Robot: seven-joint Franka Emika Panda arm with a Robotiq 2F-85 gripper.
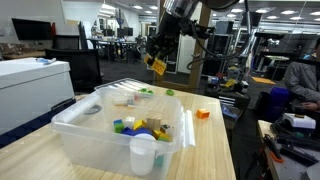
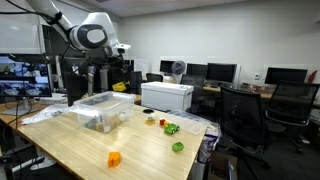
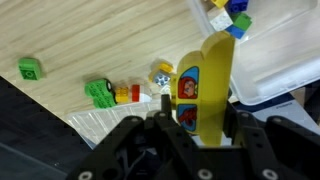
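Note:
My gripper [image 3: 197, 118] is shut on a tall yellow toy block [image 3: 204, 85] with red and blue picture panels on its side. In both exterior views the gripper [image 1: 158, 62] hangs high above the table with the yellow block [image 1: 158, 66] in it, beyond the far side of the clear plastic bin [image 1: 80, 125]. The bin's white rim [image 3: 275, 70] shows at the right of the wrist view, with several coloured blocks [image 3: 230, 18] inside. In an exterior view the gripper [image 2: 119, 82] hangs above the bin [image 2: 100, 108], and the yellow block [image 2: 120, 86] is a small speck.
On the wooden table lie a green block [image 3: 30, 68], a green-yellow-red cluster [image 3: 112, 93] and a small blue-white piece [image 3: 162, 76]. An orange block [image 1: 203, 113] and a clear cup [image 1: 143, 155] sit near the bin. Office chairs [image 2: 245, 115], desks and a person [image 1: 300, 80] surround the table.

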